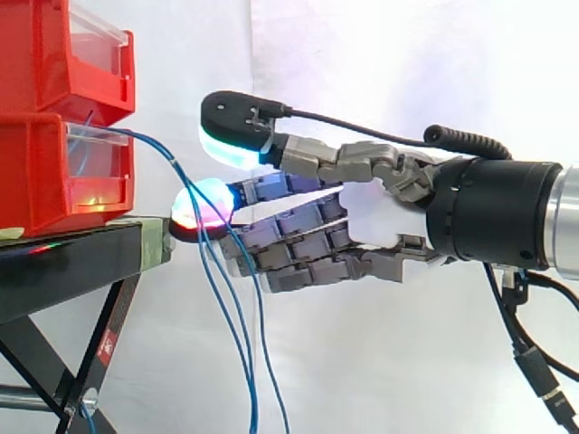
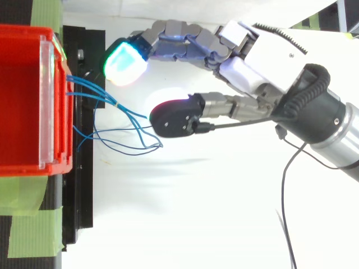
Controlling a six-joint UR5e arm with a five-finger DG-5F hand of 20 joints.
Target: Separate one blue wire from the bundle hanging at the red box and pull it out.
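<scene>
Black stand (image 1: 63, 271) carries lower red bin (image 1: 36, 181), upper red bin (image 1: 36, 54) stacked atop; green tape (image 2: 33, 232) on stand.

Colours at the bins
You see red bins (image 1: 54, 172), a black stand (image 1: 63, 267), blue wires (image 1: 237, 325), green tape (image 2: 31, 224), a grey hand (image 1: 407, 181) with cyan and magenta pads (image 1: 237, 145).

I see the upper bin (image 1: 54, 50) stacked on the lower bin (image 1: 41, 176), both on the stand (image 1: 63, 271) at left. The wires (image 1: 237, 334) hang before the lower bin, with the hand (image 1: 312, 242) just right of them.
</scene>
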